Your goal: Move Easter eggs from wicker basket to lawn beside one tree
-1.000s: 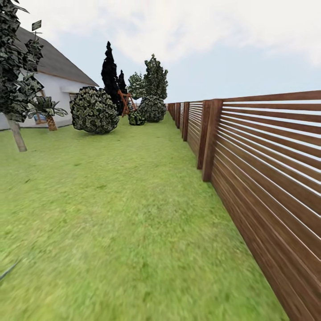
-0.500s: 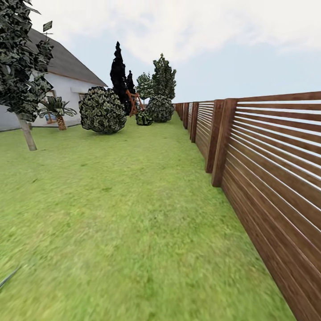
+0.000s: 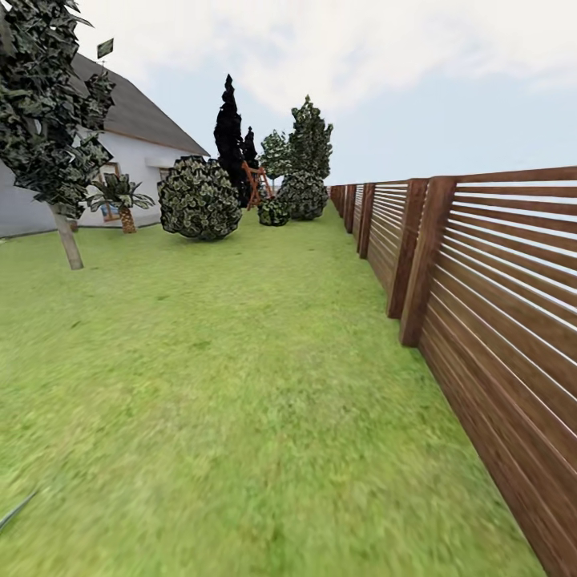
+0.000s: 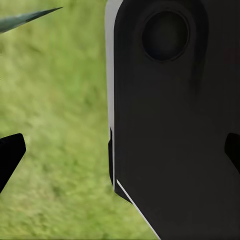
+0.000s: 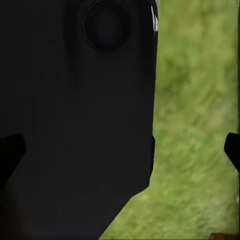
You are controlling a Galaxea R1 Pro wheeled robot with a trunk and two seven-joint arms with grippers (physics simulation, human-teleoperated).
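From my head, the lawn (image 3: 224, 385) ran ahead between the slatted fence (image 3: 497, 320) and the white house (image 3: 136, 172), with the tree (image 3: 68, 240) standing far left on the grass.

Along my left wrist, my left jaws (image 4: 120, 150) stood spread wide over grass, empty.

Along my right wrist, my right jaws (image 5: 120, 147) were likewise released, before my dark body panel (image 5: 75, 125).

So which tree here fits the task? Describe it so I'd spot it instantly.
Start at the white house on the far left. In front of it, on the lawn, stands the tree, its smooth pale trunk leaning. Unlike the round bushes and the small scaly-trunked palm, it has a bare trunk under flat leaves.
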